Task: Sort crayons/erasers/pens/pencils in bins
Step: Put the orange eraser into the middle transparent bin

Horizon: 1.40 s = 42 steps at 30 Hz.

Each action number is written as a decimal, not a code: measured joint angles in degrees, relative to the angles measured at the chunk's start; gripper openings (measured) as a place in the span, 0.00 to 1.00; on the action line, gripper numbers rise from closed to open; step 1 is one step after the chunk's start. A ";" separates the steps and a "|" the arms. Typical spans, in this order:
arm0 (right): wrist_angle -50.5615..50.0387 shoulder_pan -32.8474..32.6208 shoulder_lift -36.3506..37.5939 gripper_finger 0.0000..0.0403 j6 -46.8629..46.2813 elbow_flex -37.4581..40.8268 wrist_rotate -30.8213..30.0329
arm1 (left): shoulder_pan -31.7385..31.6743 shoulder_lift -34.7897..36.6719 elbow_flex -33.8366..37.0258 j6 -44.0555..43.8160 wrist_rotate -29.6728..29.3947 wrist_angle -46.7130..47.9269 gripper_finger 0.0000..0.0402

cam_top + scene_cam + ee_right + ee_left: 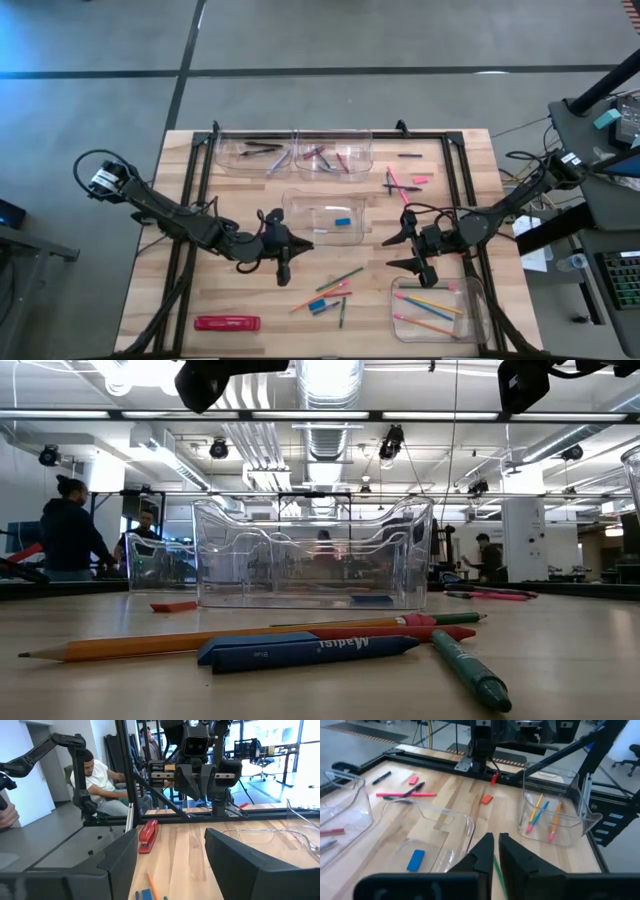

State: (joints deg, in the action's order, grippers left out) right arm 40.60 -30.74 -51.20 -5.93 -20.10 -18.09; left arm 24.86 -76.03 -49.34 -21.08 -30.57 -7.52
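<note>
While your left gripper point(284, 262) hovers at centre frame with its fingers closed on nothing, your right gripper point(420, 262) waits open right of centre. Loose pencils point(340, 279) lie bottom-centre; one blue eraser point(342, 221) sits in the middle bin point(300, 205).

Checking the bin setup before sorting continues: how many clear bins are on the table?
4: two side by side along the far edge, one mid-table, one at the near right corner.
</note>
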 joint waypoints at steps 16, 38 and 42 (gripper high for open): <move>-0.08 0.00 -0.02 0.54 0.17 0.07 0.00 | -0.02 0.00 0.20 -4.41 -1.43 5.10 0.22; -1.37 0.00 -0.02 0.54 0.02 0.09 -0.02 | 1.90 1.37 2.68 -31.56 -2.78 34.85 0.41; -1.38 0.02 -0.02 0.54 0.07 0.09 -0.04 | 3.69 1.82 5.95 -34.75 -3.03 34.69 0.41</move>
State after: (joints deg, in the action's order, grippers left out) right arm 39.22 -30.72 -51.22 -5.86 -20.01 -18.13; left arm 28.56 -74.21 -43.39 -55.83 -33.60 27.17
